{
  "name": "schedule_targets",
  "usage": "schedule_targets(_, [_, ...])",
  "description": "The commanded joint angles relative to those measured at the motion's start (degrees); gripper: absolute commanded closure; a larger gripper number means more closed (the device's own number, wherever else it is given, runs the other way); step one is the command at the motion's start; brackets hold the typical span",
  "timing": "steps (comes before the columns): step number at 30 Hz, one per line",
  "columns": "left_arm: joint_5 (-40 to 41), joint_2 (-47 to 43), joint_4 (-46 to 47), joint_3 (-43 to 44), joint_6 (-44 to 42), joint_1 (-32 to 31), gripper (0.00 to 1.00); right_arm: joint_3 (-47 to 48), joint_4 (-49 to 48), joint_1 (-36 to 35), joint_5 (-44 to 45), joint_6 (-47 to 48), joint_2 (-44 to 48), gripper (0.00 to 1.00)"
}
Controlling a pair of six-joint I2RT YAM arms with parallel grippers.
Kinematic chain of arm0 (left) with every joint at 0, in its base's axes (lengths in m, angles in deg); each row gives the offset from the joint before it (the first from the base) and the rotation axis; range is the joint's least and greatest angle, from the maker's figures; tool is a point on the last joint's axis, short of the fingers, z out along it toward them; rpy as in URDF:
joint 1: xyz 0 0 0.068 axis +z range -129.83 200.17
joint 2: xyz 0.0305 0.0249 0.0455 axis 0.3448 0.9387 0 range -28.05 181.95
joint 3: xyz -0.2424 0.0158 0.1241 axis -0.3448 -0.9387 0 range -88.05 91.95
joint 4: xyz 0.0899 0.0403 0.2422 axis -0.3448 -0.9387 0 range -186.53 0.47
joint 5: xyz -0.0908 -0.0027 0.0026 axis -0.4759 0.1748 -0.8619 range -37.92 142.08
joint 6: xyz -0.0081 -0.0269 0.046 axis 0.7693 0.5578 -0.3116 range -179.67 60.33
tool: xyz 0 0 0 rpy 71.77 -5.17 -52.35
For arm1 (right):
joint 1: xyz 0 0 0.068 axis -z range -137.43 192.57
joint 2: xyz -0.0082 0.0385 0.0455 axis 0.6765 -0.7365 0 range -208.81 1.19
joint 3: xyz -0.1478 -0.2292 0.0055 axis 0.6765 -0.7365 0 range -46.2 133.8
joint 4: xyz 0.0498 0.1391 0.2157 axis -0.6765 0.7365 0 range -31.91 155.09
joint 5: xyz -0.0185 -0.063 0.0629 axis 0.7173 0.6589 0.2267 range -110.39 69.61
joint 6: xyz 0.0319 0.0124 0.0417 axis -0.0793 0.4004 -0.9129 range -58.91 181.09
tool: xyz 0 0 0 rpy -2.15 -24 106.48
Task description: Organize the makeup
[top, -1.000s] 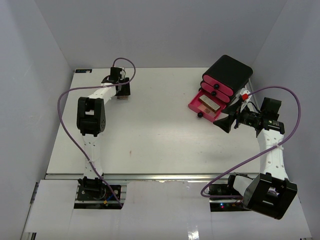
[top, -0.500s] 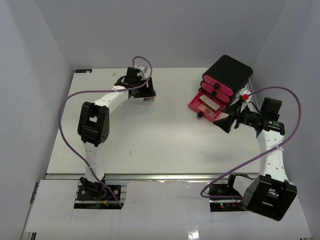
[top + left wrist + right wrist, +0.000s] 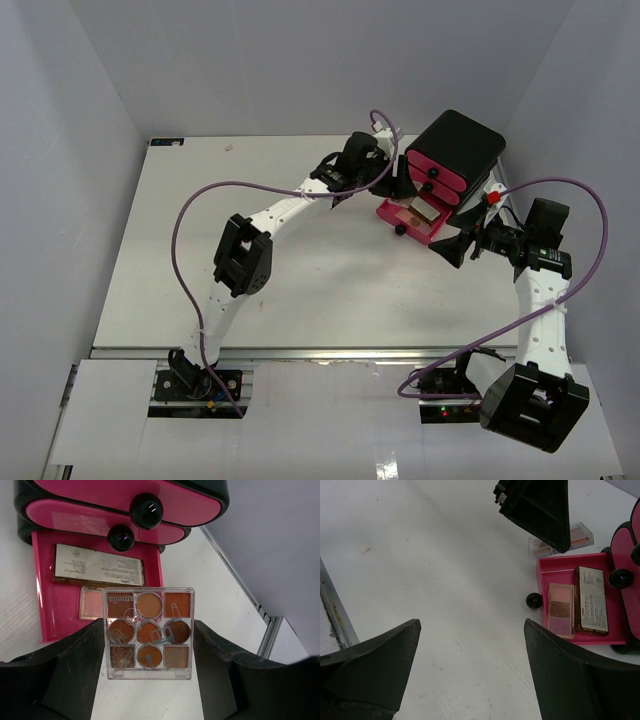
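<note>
My left gripper [image 3: 149, 626] is shut on a clear eyeshadow palette [image 3: 148, 645] with brown and orange pans, gripped by its two side edges. It hangs just in front of the open pink bottom drawer [image 3: 47, 620]. In that drawer lie a brown rectangular case [image 3: 98, 570] with a white label and a tan-pink palette [image 3: 90, 604]. From above, the left gripper [image 3: 385, 185] sits beside the drawer [image 3: 392, 212]. My right gripper [image 3: 452, 245] stands open at the drawer's right, with only bare table between its fingers [image 3: 560, 670]. It sees the drawer [image 3: 555, 565] and the held palette [image 3: 581, 534].
The black box [image 3: 460, 145] with pink drawers stands at the back right; its two upper drawers [image 3: 100, 517] are closed, their black knobs facing me. The table's right edge and a metal rail [image 3: 260, 615] run close behind the box. White walls enclose the table.
The left arm has swung from the back left of the table across to the drawer box, carrying the palette. The right arm has hardly moved.
</note>
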Motion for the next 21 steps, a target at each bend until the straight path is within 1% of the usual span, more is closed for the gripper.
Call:
schedule_targets(1, [2.6,3.5,0.6,7.3,0.3,-1.8,0.76,-0.3,-1.7,0.5,-0.4,-0.6,1.0,0.1])
schedule_targets(11, [10.1,9.5,6.7,10.8,0.3,-3.7,0.73,-0.4,-1.8,0.6,-0.6,-0.7,1.0,0.1])
schedule_targets(15, [12.0,11.0,7.7,10.7,0.2,-4.0,0.72,-0.4,-1.9,0.6,-0.6,-0.8,0.9,0.1])
schedule_targets(17, [12.6,11.4,7.9,10.7,0.2,-4.2,0.67,-0.4,-2.0,0.5,-0.6,-0.9,0.7,0.1])
schedule_targets(21, [13.6,12.3,8.6,10.8,0.2,-4.5,0.51,-0.5,-2.1,0.5,-0.7,-1.0,0.7,0.1])
